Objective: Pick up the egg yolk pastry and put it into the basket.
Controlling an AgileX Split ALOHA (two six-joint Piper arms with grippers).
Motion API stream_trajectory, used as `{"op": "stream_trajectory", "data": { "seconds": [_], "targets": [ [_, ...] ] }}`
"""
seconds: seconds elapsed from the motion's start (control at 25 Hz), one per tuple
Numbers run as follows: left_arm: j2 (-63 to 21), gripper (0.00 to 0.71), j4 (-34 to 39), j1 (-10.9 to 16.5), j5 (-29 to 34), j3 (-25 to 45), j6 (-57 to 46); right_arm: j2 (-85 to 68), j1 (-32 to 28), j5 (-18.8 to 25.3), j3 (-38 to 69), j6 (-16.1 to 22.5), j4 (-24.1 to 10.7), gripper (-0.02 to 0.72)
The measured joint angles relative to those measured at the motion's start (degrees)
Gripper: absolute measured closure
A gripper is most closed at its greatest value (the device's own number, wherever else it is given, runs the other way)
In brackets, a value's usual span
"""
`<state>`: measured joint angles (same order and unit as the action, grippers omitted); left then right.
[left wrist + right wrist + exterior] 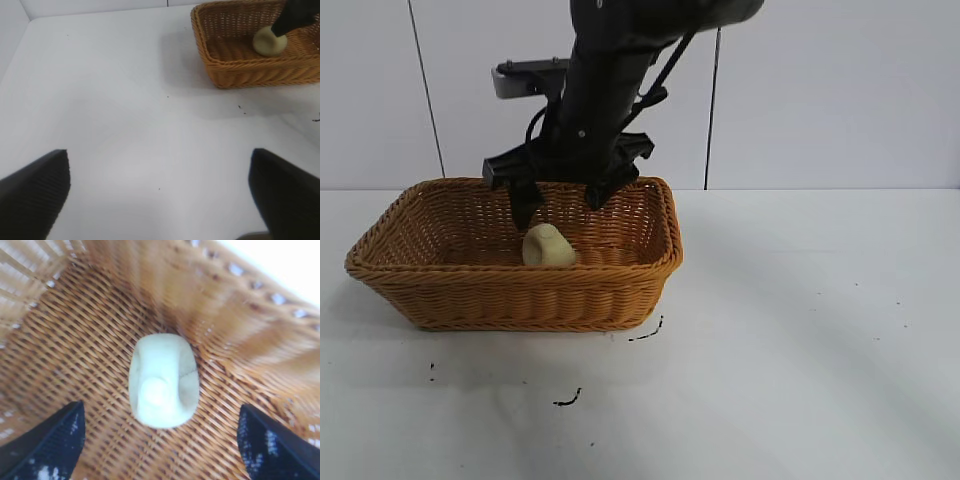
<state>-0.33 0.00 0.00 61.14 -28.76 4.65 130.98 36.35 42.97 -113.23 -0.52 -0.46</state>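
The pale yellow egg yolk pastry lies on the floor of the orange-brown wicker basket, near its middle. My right gripper hangs just above it inside the basket, open, fingers well apart and off the pastry. From the right wrist the pastry rests free on the weave between the spread fingertips. The left wrist view shows the basket and pastry far off. My left gripper stands open over bare table, away from the basket.
The white table stretches to the right of the basket, with a few small dark marks in front of it. A white wall stands behind.
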Motion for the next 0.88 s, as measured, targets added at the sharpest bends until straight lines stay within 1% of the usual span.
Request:
{"op": "stream_trajectory", "data": {
  "seconds": [0.24,0.4,0.48,0.68,0.88],
  "targets": [
    [0.00,0.014,0.00,0.00,0.00,0.00,0.00,-5.47,-1.89,2.10,-0.13,0.10,-0.46,0.100],
    [0.00,0.014,0.00,0.00,0.00,0.00,0.00,-6.51,-5.32,3.90,-0.20,0.52,-0.46,0.100],
    [0.00,0.014,0.00,0.00,0.00,0.00,0.00,-6.51,-7.89,5.01,-0.20,0.87,-0.46,0.100],
    [0.00,0.014,0.00,0.00,0.00,0.00,0.00,-6.51,-16.68,7.36,-0.20,1.08,-0.62,0.100],
    [0.00,0.014,0.00,0.00,0.00,0.00,0.00,-6.51,-25.49,8.43,-0.20,1.13,-1.08,0.100]
  ]
}}
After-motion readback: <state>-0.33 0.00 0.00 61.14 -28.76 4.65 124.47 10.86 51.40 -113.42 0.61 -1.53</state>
